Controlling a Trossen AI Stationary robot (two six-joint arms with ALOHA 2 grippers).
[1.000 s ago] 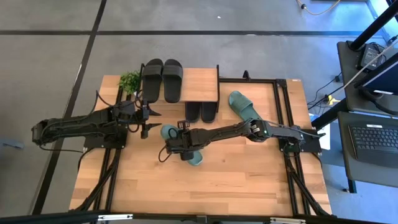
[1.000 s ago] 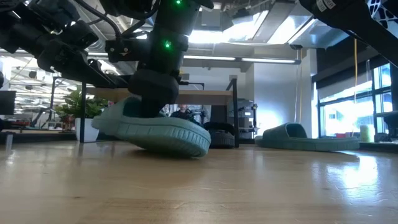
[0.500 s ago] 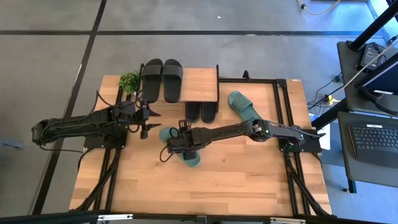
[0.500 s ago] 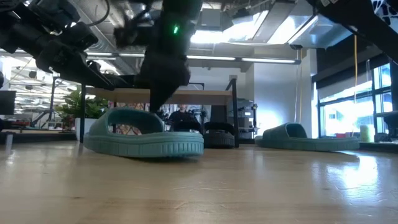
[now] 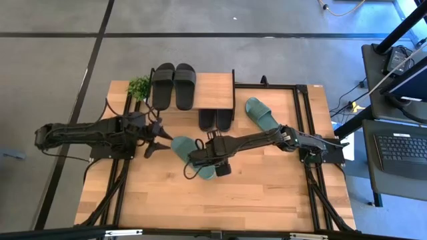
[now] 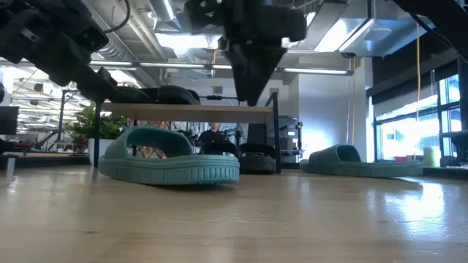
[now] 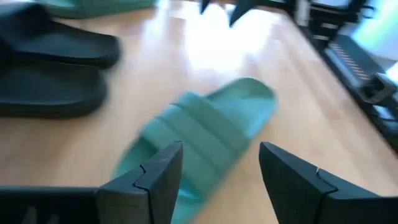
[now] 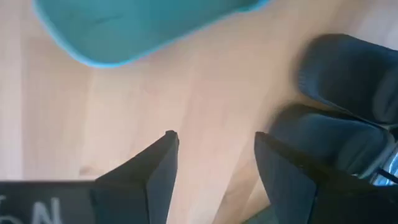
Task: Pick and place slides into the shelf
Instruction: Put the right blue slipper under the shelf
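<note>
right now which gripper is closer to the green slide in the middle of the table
Right. The right gripper hangs part open well above the bare wood to the right of the green slide, at its end nearer the table's front. The left gripper is also part open, a little off the slide's other end.

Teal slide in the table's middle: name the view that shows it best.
The high view: the teal slide shows against the whole table. Low view gives its side profile, left wrist a blurred close-up, right wrist only one end.
</note>
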